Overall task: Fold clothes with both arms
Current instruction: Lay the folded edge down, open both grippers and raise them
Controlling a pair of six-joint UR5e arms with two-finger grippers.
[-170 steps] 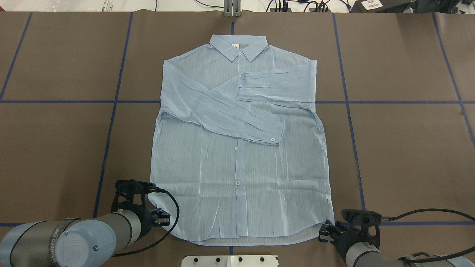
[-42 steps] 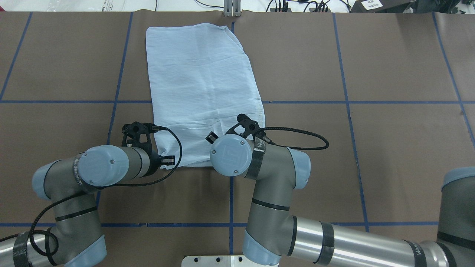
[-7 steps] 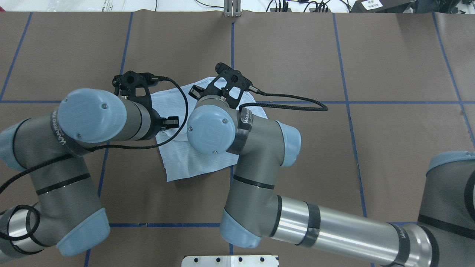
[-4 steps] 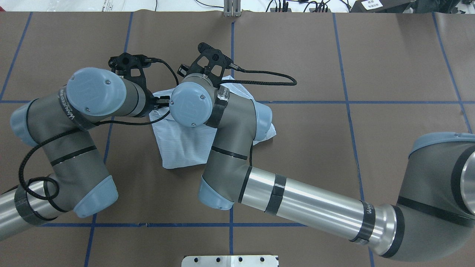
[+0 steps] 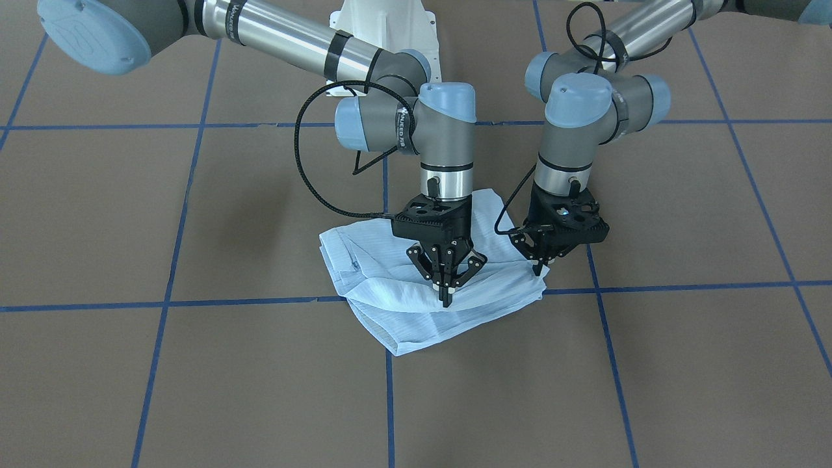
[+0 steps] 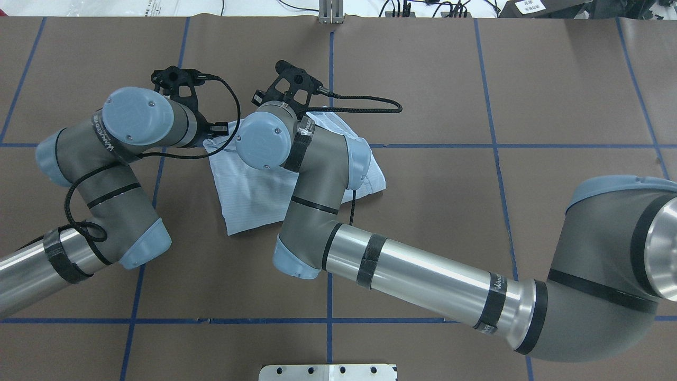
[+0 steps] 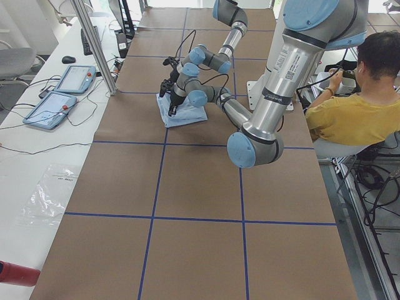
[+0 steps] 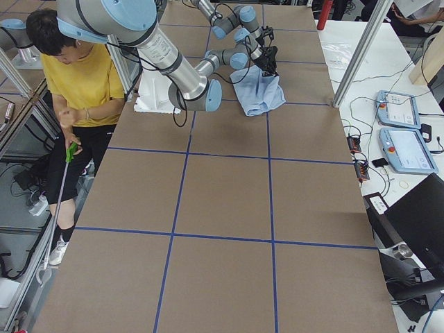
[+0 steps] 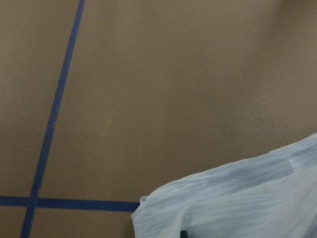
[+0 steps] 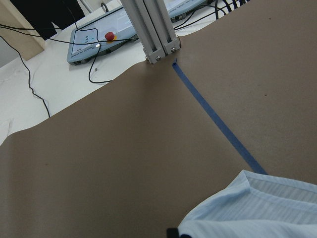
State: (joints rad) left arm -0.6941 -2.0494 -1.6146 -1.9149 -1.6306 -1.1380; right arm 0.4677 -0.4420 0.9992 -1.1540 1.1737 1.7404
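The light blue pinstriped shirt (image 5: 396, 312) lies folded into a small wrinkled bundle on the brown table, also in the overhead view (image 6: 254, 185). My right gripper (image 5: 446, 294) points down at a slant with its fingers closed, pinching the top layer near the bundle's middle. My left gripper (image 5: 538, 265) points down at the bundle's corner, fingers closed on the fabric edge. In the overhead view both wrists cover the shirt's far edge. The left wrist view shows a shirt edge (image 9: 237, 208) at the bottom right; the right wrist view shows it too (image 10: 262, 208).
Blue tape lines (image 6: 492, 145) grid the brown table. The white pedestal base (image 5: 383, 26) is behind the arms. A metal post (image 10: 153, 34) stands at the far edge, with tablets (image 7: 62, 94) on a side table beyond. An operator in yellow (image 7: 356, 112) sits beside the robot.
Both grippers have moved away from the robot and a little to its left, carrying the shirt's edge over the rest. The bundle has shifted left and become shorter.
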